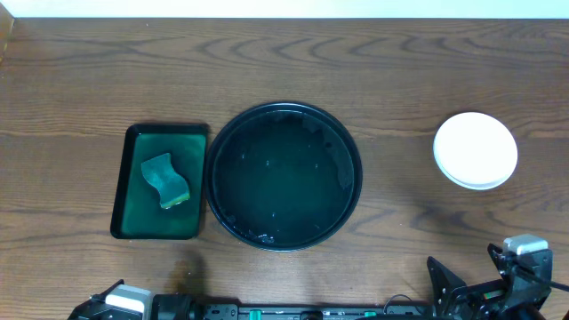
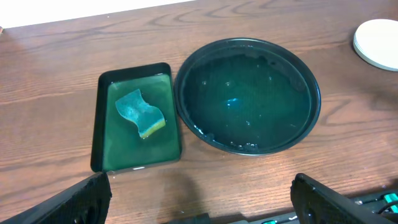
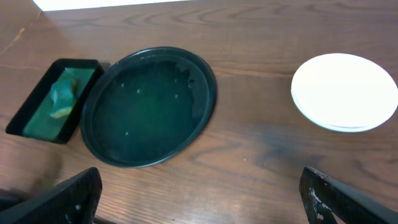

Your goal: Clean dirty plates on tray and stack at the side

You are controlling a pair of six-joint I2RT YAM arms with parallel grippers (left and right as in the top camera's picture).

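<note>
Left gripper [image 2: 200, 194] and right gripper [image 3: 202, 196] rest spread at the near edge, tray [image 1: 284, 178] bare, plates [image 1: 476, 149] stacked near the right edge, but not yet finished.

Left gripper [image 2: 202, 190]; right gripper [image 3: 202, 186]; both agape

The white plates [image 1: 476, 149] sit stacked, plain and clean, well apart to the right of the round glossy black tray [image 1: 284, 178], which lies flat and wet-streaked.
</note>
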